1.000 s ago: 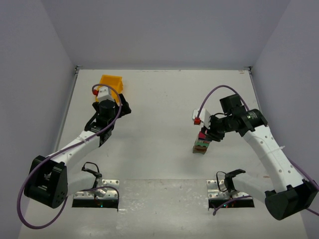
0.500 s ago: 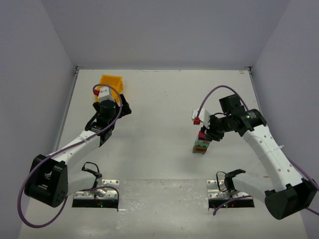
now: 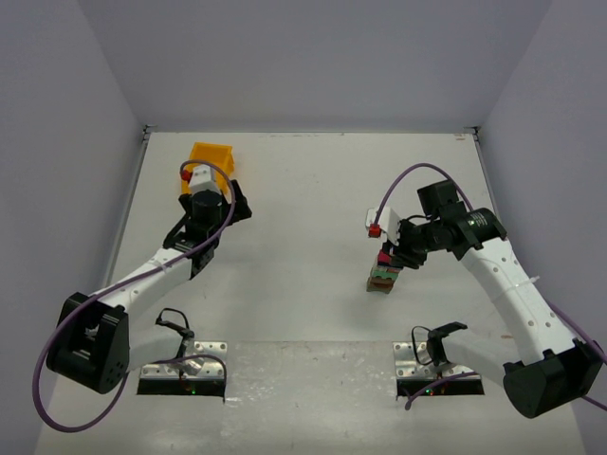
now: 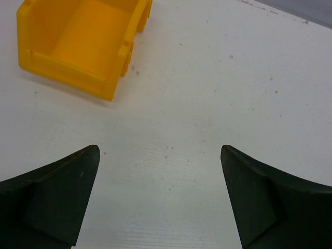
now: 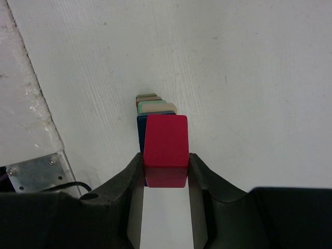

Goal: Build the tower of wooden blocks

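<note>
The tower (image 3: 383, 277) stands right of the table's middle, an olive-brown base with green and red blocks above. My right gripper (image 3: 391, 254) is directly over it, shut on the magenta-red roof-shaped block (image 5: 166, 148), which sits at the stack's top. In the right wrist view the blue, cream and green blocks (image 5: 155, 108) show beneath it; whether it rests on them is unclear. My left gripper (image 4: 160, 155) hovers open over bare table at the far left (image 3: 216, 186), with nothing between its fingers (image 4: 62, 187).
A yellow-orange plastic bin (image 3: 211, 156) sits at the back left, just beyond the left gripper, and looks empty inside (image 4: 83, 41). Metal mounting plates (image 3: 182, 370) lie at the near edge by both arm bases. Grey walls enclose the table.
The left arm has shifted very slightly to the right. The right gripper and the tower have not visibly moved.
</note>
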